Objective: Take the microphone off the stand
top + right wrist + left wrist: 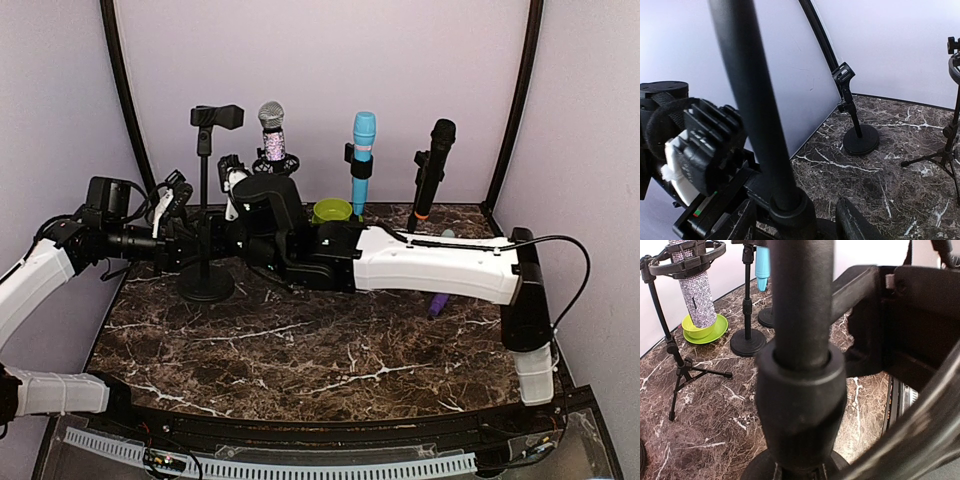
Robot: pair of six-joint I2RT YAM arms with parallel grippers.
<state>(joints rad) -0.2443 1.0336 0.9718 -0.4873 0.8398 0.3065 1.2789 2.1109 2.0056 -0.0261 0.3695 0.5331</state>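
A black stand pole [205,262] rises from a round base [207,283] at the table's left. An empty black clip [217,117] shows above it. My left gripper [190,247] is shut on this pole; the pole's collar [800,390] fills the left wrist view and hides the fingers. My right gripper [795,222] reaches in from the right and stands open around the same pole [757,100], with a gap beside its right finger [855,222]. Three microphones sit in stands at the back: a sparkly silver one [272,128], a blue one [362,150] and a black one [432,170].
A green bowl [332,210] sits behind the right wrist. A purple object [438,303] lies mostly hidden behind the right forearm. The silver microphone's tripod [682,372] is close by. The right wrist view shows a small stand with an empty clip [844,75] by the left wall.
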